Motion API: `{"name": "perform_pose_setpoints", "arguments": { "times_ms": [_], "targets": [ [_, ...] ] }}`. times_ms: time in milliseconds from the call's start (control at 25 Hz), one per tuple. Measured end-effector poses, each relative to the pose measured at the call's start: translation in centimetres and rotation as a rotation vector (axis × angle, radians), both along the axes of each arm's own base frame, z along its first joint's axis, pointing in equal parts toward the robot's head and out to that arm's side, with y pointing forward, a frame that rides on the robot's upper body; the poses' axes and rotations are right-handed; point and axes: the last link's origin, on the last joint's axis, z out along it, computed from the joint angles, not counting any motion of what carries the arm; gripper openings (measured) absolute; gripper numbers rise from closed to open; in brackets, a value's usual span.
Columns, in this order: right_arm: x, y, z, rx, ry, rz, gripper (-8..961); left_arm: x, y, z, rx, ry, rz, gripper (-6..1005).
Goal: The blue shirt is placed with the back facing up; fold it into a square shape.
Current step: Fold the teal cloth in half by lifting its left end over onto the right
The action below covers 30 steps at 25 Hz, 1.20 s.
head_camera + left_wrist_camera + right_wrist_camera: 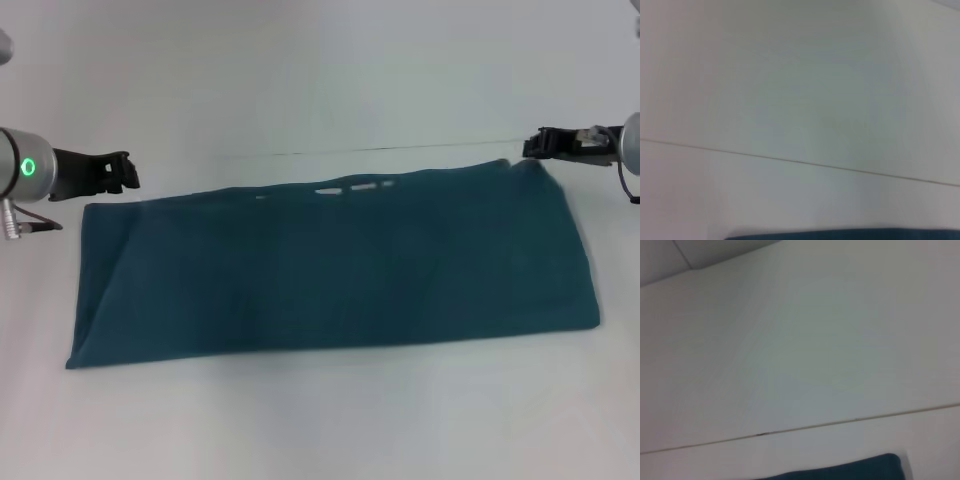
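I see the blue shirt (330, 270) lying in the middle as a long folded strip (not square yet), my left gripper (125, 172) at 9 o'clock and right gripper (530, 145) at 2 o'clock, jaw state unclear.

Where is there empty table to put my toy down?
Bare table lies beyond the blue shirt's far edge, and a strip runs along its near edge. It is tight at the far corners, where the left hand and right hand hover.
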Motion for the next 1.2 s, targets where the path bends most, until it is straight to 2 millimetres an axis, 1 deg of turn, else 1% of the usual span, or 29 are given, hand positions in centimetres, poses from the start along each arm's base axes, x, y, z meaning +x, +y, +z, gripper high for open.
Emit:
{"name": "perform_pose_setpoints", "arguments": {
  "times_ms": [160,240,320,360,400,480,520,560,600,640,680,720,840,960,1080,1200],
  "targets": [
    [-1.0,0.7,0.0,-0.016,-0.039,0.004,216,-0.2,0.0,-0.2,0.018,-0.017,0.026,107],
    [-1.0,0.7,0.0,-0.016,-0.037,0.003,260,-0.6,-0.1,-0.4,0.03,-0.027,0.041,119],
    [-0.9,0.7,0.3,-0.011,-0.022,-0.001,304,-0.7,-0.2,-0.4,0.033,-0.03,0.042,214],
    [-0.5,0.4,1.0,-0.001,0.02,-0.016,326,-0.8,-0.4,-0.3,0.041,-0.04,0.042,261],
    [-0.5,0.4,1.0,-0.001,0.02,-0.016,348,-0.8,-0.4,-0.3,0.041,-0.04,0.042,309],
    [0.0,-0.2,1.9,0.006,0.093,-0.029,392,-0.8,-0.5,0.0,0.059,-0.063,0.033,391],
    [0.3,-0.7,2.4,0.007,0.142,-0.028,414,-0.8,-0.7,0.2,0.071,-0.087,0.023,427],
    [0.8,-1.8,3.3,0.015,0.229,-0.017,436,-1.0,-1.3,0.4,0.084,-0.144,0.002,463],
    [1.1,-2.6,3.6,0.019,0.287,-0.006,458,-1.2,-1.6,0.4,0.085,-0.176,-0.004,498],
    [1.1,-2.6,3.6,0.019,0.287,-0.006,494,-1.2,-1.6,0.4,0.085,-0.176,-0.004,534],
    [1.5,-3.4,4.0,0.028,0.336,0.002,530,-1.3,-2.1,0.4,0.085,-0.226,-0.011,569],
    [1.8,-4.3,4.2,0.035,0.401,0.012,566,-1.9,-3.0,0.4,0.086,-0.304,-0.001,598],
    [3.3,-7.4,4.8,0.067,0.567,0.03,674,-2.8,-4.1,0.3,0.095,-0.401,0.019,598],
    [4.8,-10.7,4.8,0.071,0.643,0.074,703,-4.3,-6.0,0.1,0.106,-0.546,0.047,597],
    [6.1,-13.1,4.4,0.071,0.659,0.083,704,-5.9,-8.1,-0.2,0.105,-0.663,0.084,597],
    [6.9,-14.7,3.9,0.055,0.655,0.087,704,-7.2,-9.9,-0.6,0.094,-0.729,0.116,596]
  ]
}}
